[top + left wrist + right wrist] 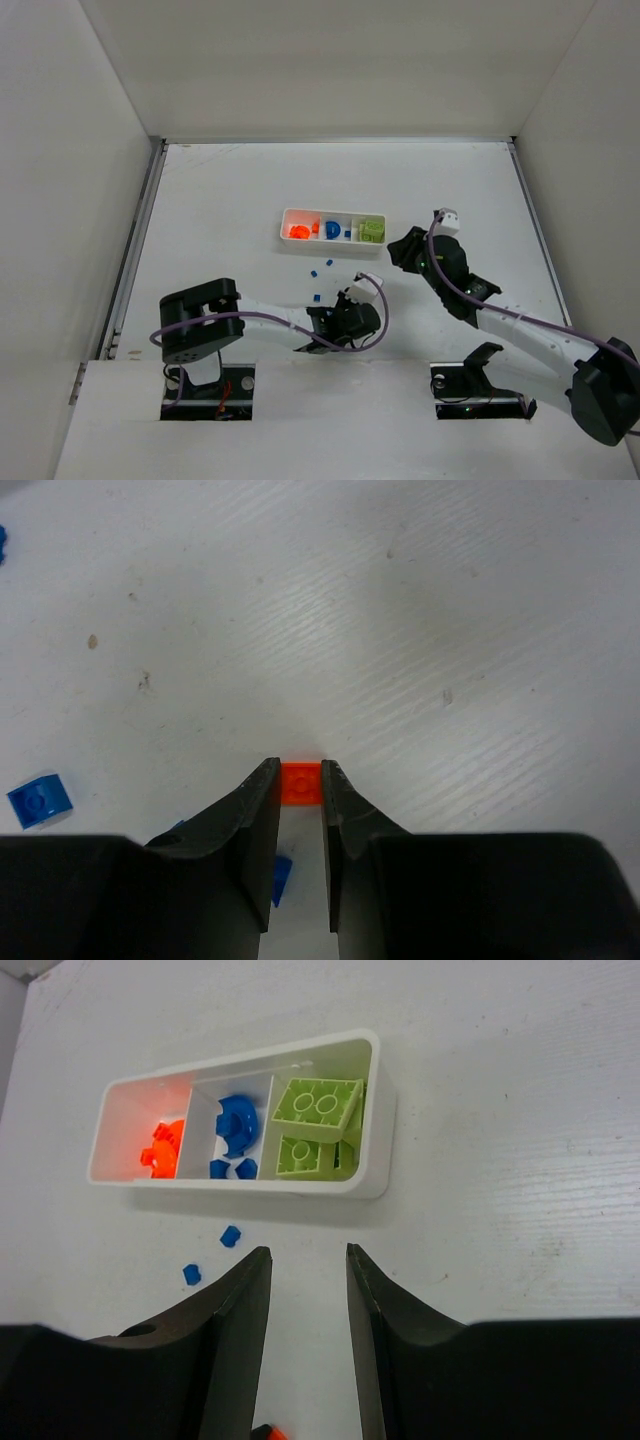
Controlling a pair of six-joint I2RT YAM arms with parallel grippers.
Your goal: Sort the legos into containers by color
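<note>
Left hand (298,767) is drawn in narrow, its two fingertips pressed against either side of a small orange brick (301,785) that sits flat on the white table (420,630). In its wrist view a loose blue brick (40,801) lies at 9 o'clock of the fingers, and another blue bit (281,875) shows beneath them. Right hand (307,1252) has its fingers moderately apart with nothing between them, and the tray (381,1110) lies at 12 o'clock of it in its wrist view. Seen from above, the tray's 9 o'clock compartment holds orange pieces (299,231), the middle one blue pieces (331,228), and the 3 o'clock one lime-green bricks (372,231). Small blue bricks (327,264) lie loose on the table between the tray and the left hand, which is at 6 o'clock of the tray.
</note>
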